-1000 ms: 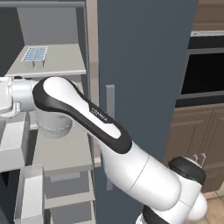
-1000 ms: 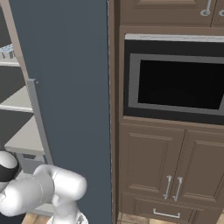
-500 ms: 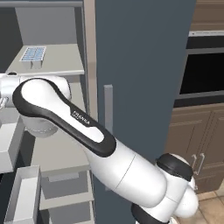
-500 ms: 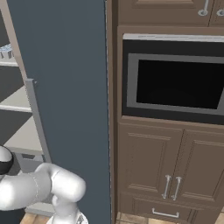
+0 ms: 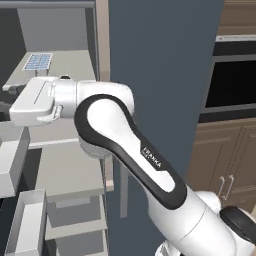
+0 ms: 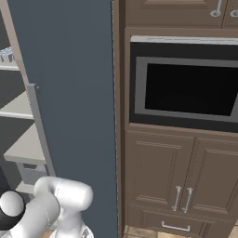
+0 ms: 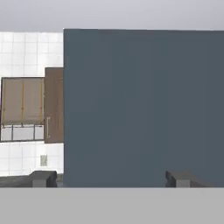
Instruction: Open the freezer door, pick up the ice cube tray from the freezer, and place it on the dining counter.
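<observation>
I see brown wood cabinets (image 6: 158, 176), a built-in black oven (image 6: 188, 88), white tiled wall (image 7: 26, 52), blinded window (image 7: 22, 100).

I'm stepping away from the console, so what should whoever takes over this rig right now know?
Pincer: open, holding nothing, facing a flat slate-blue panel.
Flat white ice cube tray with pale-blue cells: lying on an upper grey shelf of the open slate-blue freezer, untouched.
Done: freezer is open, its shelves exposed.
Left: reach in, grasp the tray, carry it to the dining counter.
</observation>
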